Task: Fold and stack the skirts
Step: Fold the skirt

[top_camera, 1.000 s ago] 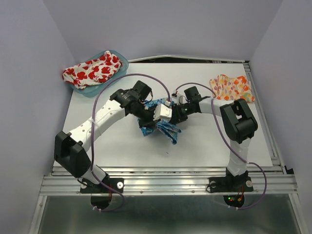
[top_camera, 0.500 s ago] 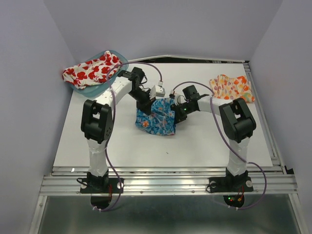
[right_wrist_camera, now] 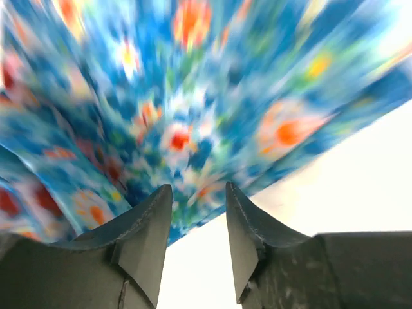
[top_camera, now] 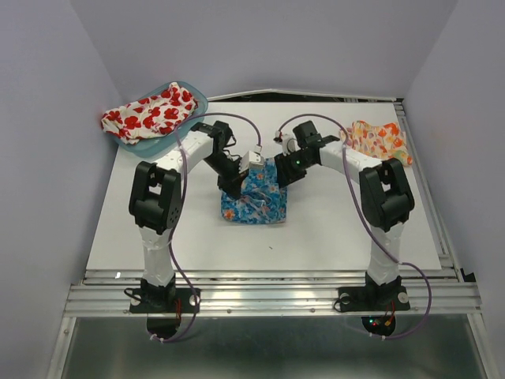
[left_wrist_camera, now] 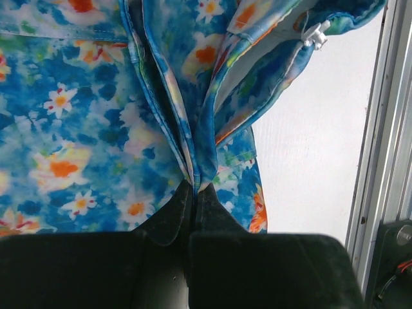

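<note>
Blue skirt [top_camera: 256, 204] with multicoloured flowers: lies at the centre of the desk [top_camera: 331, 229], spread fairly flat, with its middle, just left of centre, gathered into folds. Left claw [top_camera: 235, 186]: set at that spot, clenched on a pinched fold of the blue skirt [left_wrist_camera: 77, 129], the cloth pleats running straight into the closed fingertips in the left wrist view [left_wrist_camera: 194, 196]. Right claw [top_camera: 282, 175]: at the skirt's 1 o'clock edge, released, fingers [right_wrist_camera: 145, 238] apart with nothing between them, and the blurred blue skirt [right_wrist_camera: 193, 96] hangs just beyond the tips over bare desk. White skirt [top_camera: 150, 112] with red poppies: bunched at 10 o'clock, draped in and over a translucent teal tub [top_camera: 199, 99]. Orange-yellow skirt [top_camera: 377, 140] with white flowers: crumpled on the desk at 2 o'clock, near the right arm's elbow, well apart from the blue skirt.
</note>
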